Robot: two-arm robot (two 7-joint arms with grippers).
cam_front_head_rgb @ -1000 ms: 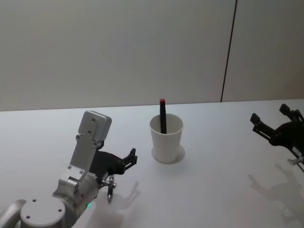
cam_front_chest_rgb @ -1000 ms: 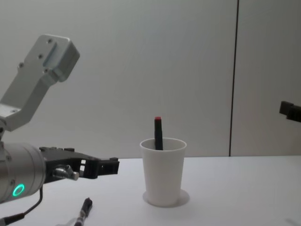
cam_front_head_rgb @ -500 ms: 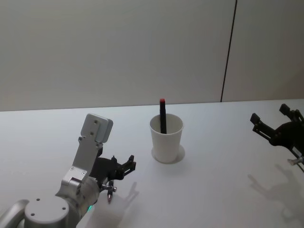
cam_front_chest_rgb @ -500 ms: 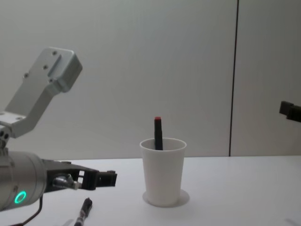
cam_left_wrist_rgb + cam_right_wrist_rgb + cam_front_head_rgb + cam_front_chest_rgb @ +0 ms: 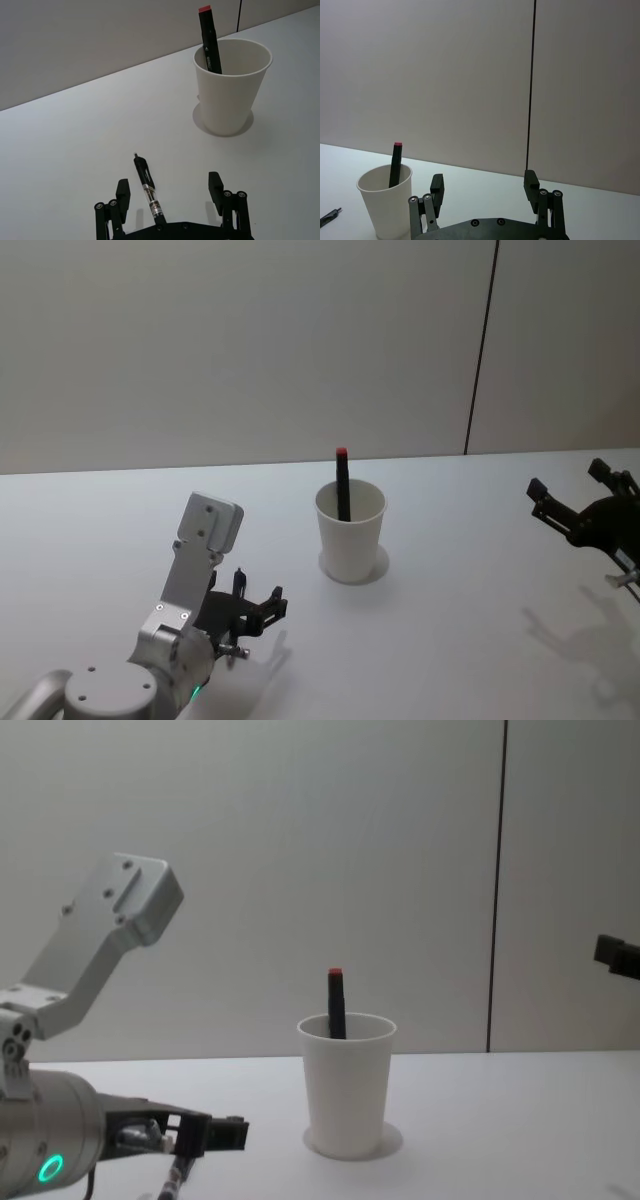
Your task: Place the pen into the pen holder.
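Note:
A black pen (image 5: pixel 148 190) with a clear middle section lies flat on the white table, to the left of the pen holder and nearer me. My left gripper (image 5: pixel 169 190) is open and hangs low over the pen, one finger on each side, touching nothing. From the chest the pen (image 5: pixel 178 1175) peeks out below that gripper (image 5: pixel 215 1132). The pen holder (image 5: pixel 350 535) is a white paper cup standing upright mid-table. A black marker with a red cap (image 5: pixel 342 485) leans inside it. My right gripper (image 5: pixel 575 510) is open, raised at the far right.
The table (image 5: pixel 460 640) is bare white around the cup. A grey wall with a dark vertical seam (image 5: pixel 482 350) rises behind the table's far edge. The cup (image 5: pixel 387 200) and the pen's tip (image 5: pixel 330 215) appear in the right wrist view.
My left gripper has come down toward the table and now straddles the pen. The pen, the cup and the right arm have not moved.

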